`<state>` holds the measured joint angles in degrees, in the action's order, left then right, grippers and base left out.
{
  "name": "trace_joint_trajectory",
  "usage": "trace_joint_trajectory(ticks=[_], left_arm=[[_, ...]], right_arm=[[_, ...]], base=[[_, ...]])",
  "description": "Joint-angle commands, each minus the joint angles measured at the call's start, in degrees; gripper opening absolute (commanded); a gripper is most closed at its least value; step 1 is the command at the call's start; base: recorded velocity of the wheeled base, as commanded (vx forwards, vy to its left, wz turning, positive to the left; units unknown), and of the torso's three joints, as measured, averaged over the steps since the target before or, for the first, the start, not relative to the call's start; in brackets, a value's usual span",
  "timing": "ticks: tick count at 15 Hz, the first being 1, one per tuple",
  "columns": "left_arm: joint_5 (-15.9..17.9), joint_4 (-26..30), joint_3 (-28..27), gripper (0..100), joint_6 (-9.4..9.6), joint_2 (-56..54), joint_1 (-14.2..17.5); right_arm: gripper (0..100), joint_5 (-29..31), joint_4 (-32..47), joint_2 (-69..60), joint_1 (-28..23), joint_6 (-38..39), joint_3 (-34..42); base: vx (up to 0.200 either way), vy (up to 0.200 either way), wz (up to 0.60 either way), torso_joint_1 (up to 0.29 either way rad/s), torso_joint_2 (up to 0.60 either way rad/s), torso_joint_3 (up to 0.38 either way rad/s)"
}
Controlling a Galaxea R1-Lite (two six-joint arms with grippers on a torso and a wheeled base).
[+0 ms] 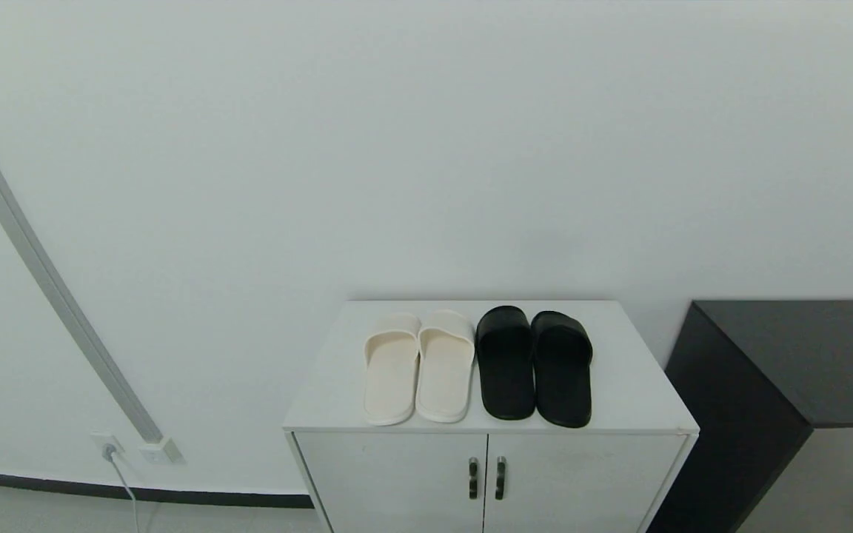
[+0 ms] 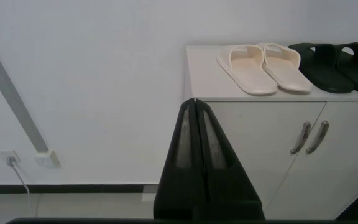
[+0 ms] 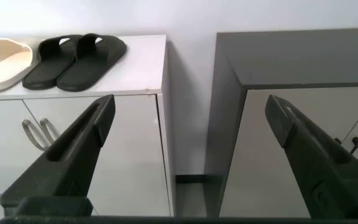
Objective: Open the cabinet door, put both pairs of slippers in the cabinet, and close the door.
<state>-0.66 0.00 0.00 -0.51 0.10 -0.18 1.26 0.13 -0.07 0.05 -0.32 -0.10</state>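
A white cabinet (image 1: 641,400) stands against a pale wall. On its top sit two pairs of slippers side by side, toes toward the wall: a cream pair (image 1: 441,370) on the left and a black pair (image 1: 506,366) on the right, the two pairs touching or nearly so. Below them, both doors (image 1: 389,481) are shut, their two metal handles (image 1: 473,477) close together at the centre seam.

The left gripper (image 2: 195,109) hangs in front of the cabinet's left side, below its top, fingers pressed together and holding nothing. The right gripper (image 3: 190,106) hangs off the cabinet's right side, near a dark unit (image 1: 767,370), fingers spread wide and empty. Neither touches the cabinet or slippers.

By the look of it, no part of the task is done: a door must be opened, both pairs moved inside, and the door closed.
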Motion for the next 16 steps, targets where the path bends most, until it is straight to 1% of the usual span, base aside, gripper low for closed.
trace_joint_trajectory(ticks=[1, 3, 4, 5, 6, 7, 8, 9, 11, 12, 14, 15, 16], left_arm=[[0.0, 0.0, 0.0, 0, -0.02, 0.0, 0.0], [0.0, 0.0, 0.0, 0, 0.07, 0.0, 0.0], [0.0, 0.0, 0.0, 0, 0.16, 0.0, 0.0], [0.0, 0.0, 0.0, 0, 0.16, 0.0, 0.0], [-0.1, 0.0, 0.0, 0, 0.16, 0.0, 0.0], [0.0, 0.0, 0.0, 0, 0.25, 0.0, 0.0], [0.0, 0.1, 0.0, 0, 0.51, 0.0, 0.0], [0.0, 0.0, 0.0, 0, 0.16, 0.0, 0.0], [0.0, 0.0, 0.0, 0, 0.34, 0.0, 0.0], [0.0, 0.0, 0.0, 0, 0.34, 0.0, 0.0], [0.0, 0.0, 0.0, 0, 0.34, 0.0, 0.0], [0.0, 0.0, 0.0, 0, 0.34, 0.0, 0.0], [0.0, 0.0, 0.0, 0, 0.34, 0.0, 0.0]], right_arm=[[100, 0.0, 0.0, 0.1, 0.0, 0.0, 0.0], [100, 0.1, -0.5, 1.0, -0.2, -0.5, -0.4], [100, 0.2, -0.5, 6.8, 0.0, 1.1, -6.8], [100, 0.0, 0.0, 12.2, 0.0, 5.8, -9.8], [100, -0.7, 0.4, 13.0, 0.1, 4.4, -8.4], [100, -3.8, -0.5, 14.9, 0.1, 1.1, -5.0], [100, -5.7, -0.3, 16.8, 0.2, 1.6, -5.0], [100, -7.2, -0.7, 19.6, 0.2, 1.6, -5.4], [100, -9.6, -1.6, 28.3, 0.3, 1.6, -9.2], [100, -10.2, -3.4, 35.0, 1.4, 1.7, -11.9], [100, -9.8, -7.6, 43.7, 6.9, 2.9, -14.6], [100, -8.9, -10.4, 48.8, 10.4, 5.3, -16.3], [100, -5.0, -13.1, 54.5, 15.9, 6.6, -18.0]], base=[[0.0, 0.0, 0.0, 0.0, 0.0, 0.0], [0.0, 0.0, 0.0, 0.0, 0.0, 0.0], [0.0, 0.0, 0.0, 0.0, 0.0, 0.0], [0.0, 0.0, 0.0, 0.0, 0.0, 0.0], [0.0, 0.0, 0.0, 0.0, 0.0, 0.0], [0.0, 0.0, 0.0, 0.0, 0.0, 0.0], [0.0, 0.0, 0.0, 0.0, 0.0, 0.0], [0.0, 0.0, 0.0, 0.0, 0.0, 0.0], [0.0, 0.0, 0.0, 0.0, 0.0, 0.0], [0.0, 0.0, 0.0, 0.0, 0.0, 0.0], [0.0, 0.0, 0.0, 0.0, 0.0, 0.0], [0.0, 0.0, 0.0, 0.0, 0.0, 0.0], [0.0, 0.0, 0.0, 0.0, 0.0, 0.0]])
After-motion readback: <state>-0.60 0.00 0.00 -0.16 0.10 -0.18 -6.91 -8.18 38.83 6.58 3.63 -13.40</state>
